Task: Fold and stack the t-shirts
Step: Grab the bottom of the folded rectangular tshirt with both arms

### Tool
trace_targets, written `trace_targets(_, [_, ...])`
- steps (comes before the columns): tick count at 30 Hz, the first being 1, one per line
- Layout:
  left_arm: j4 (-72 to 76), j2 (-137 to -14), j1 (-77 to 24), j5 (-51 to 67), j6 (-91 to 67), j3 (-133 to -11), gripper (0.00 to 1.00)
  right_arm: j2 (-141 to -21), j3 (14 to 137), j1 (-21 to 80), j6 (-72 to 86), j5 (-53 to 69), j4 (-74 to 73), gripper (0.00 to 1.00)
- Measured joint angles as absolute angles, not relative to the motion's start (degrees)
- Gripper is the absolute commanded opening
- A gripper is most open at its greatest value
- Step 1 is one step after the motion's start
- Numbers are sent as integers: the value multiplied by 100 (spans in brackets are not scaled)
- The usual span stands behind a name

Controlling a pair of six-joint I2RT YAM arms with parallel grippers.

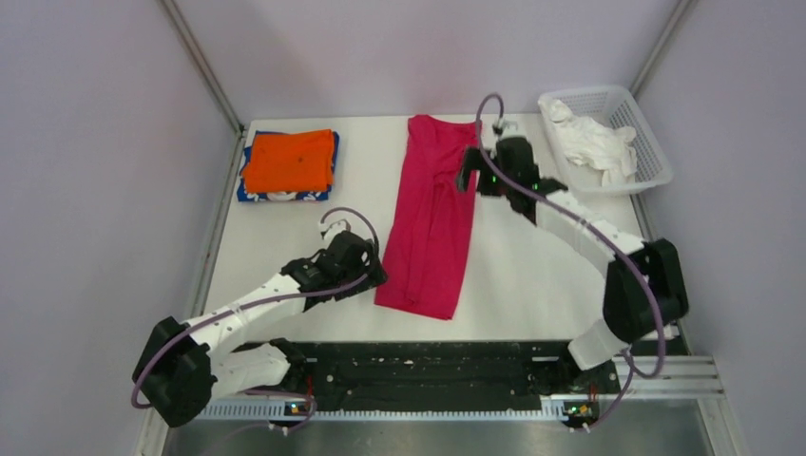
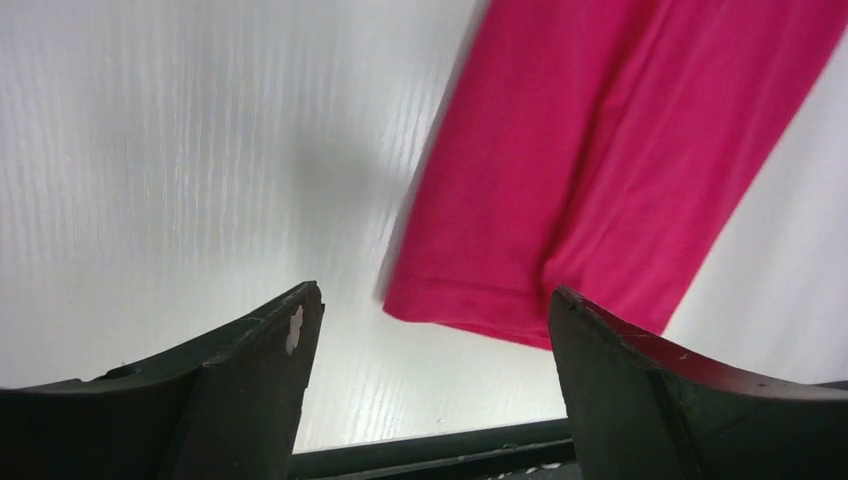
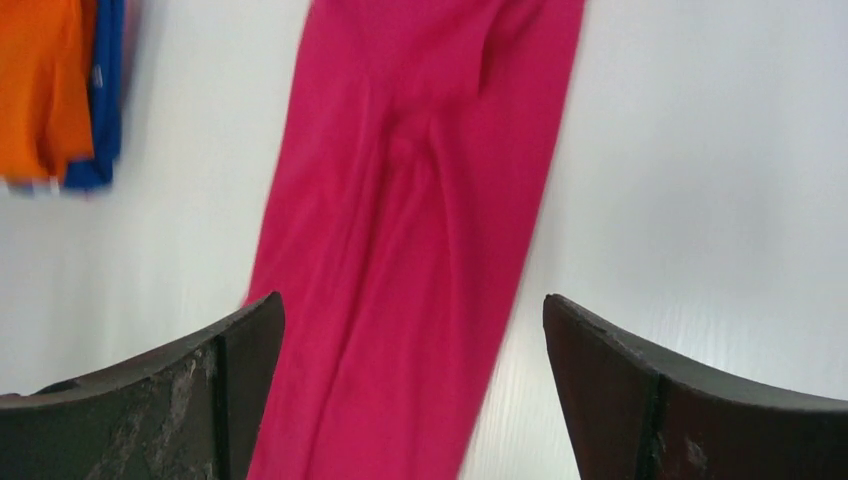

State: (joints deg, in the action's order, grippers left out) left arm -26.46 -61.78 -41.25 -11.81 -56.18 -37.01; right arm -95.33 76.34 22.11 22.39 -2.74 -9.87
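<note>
The magenta-red t-shirt (image 1: 432, 218) lies folded into a long strip down the middle of the table; it shows in the left wrist view (image 2: 600, 160) and the right wrist view (image 3: 420, 230). The folded orange t-shirt (image 1: 288, 160) rests on the blue one (image 1: 249, 193) at the back left, also seen in the right wrist view as the orange shirt (image 3: 35, 90) on the blue one (image 3: 105, 90). My left gripper (image 1: 373, 275) is open and empty beside the strip's near left corner. My right gripper (image 1: 472, 171) is open and empty above the strip's far right edge.
A white mesh basket (image 1: 656, 157) holding white cloth (image 1: 594, 138) stands at the back right. The black rail (image 1: 428, 366) runs along the table's near edge. Bare white table (image 1: 542, 256) lies to the right of the strip.
</note>
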Motion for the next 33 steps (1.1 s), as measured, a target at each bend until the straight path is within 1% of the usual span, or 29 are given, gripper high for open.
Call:
trace_targets(2, [-2681,-6324,-3983,-934,-5505,-3551,84,-8718,6281,2569,2438,-244,-893,97])
trace_targets(4, [-2703,-6493,-3977,-735,-5369,-3542,81,-8230,5450,2932,2630,-207,-915,94])
trace_targets(7, [-2650,-6698,-3977,-491,-5201,-3542,74,-7703,4578,3483,2978,-191,-943,90])
trace_targets(10, [-2510,-7032,-3977,-207,-5063,-3542,71,-7179,3944,4014,3332,-189,-963,84])
trace_targets(11, [-2471,-7148,-3977,-134,-5037,-3542,70,-7164,3931,4025,3339,-191,-965,81])
trace_targets(14, [-2346,-7487,-3970,47,-4956,-3599,67,-6917,3636,4466,3583,-204,-967,72])
trace_targets(17, [-2200,-7682,-3972,143,-4919,-3699,66,-6842,3225,4873,3874,86,-792,65])
trace_targets(20, [-2182,-7872,-3986,169,-4884,-3839,64,-6973,2956,5113,4130,338,-714,61])
trace_targets(23, [-2211,-8047,-4034,84,-4840,-3994,60,-7175,2923,5295,4278,416,-674,59])
trace_targets(25, [-2235,-8101,-4058,30,-4825,-4038,55,-7255,2923,5404,4357,419,-652,58])
trace_targets(27, [-2285,-8211,-4091,-60,-4818,-4115,49,-7325,2923,5459,4397,405,-642,54])
trace_targets(30, [-2335,-8383,-4099,-123,-4834,-4237,38,-7424,2923,5478,4501,331,-543,52])
trace_targets(31, [-2364,-8458,-4099,-143,-4834,-4300,33,-7450,2923,5483,4532,298,-497,49])
trace_targets(33, [-2403,-8560,-4104,-202,-4851,-4386,23,-7513,2923,5498,4595,217,-399,39])
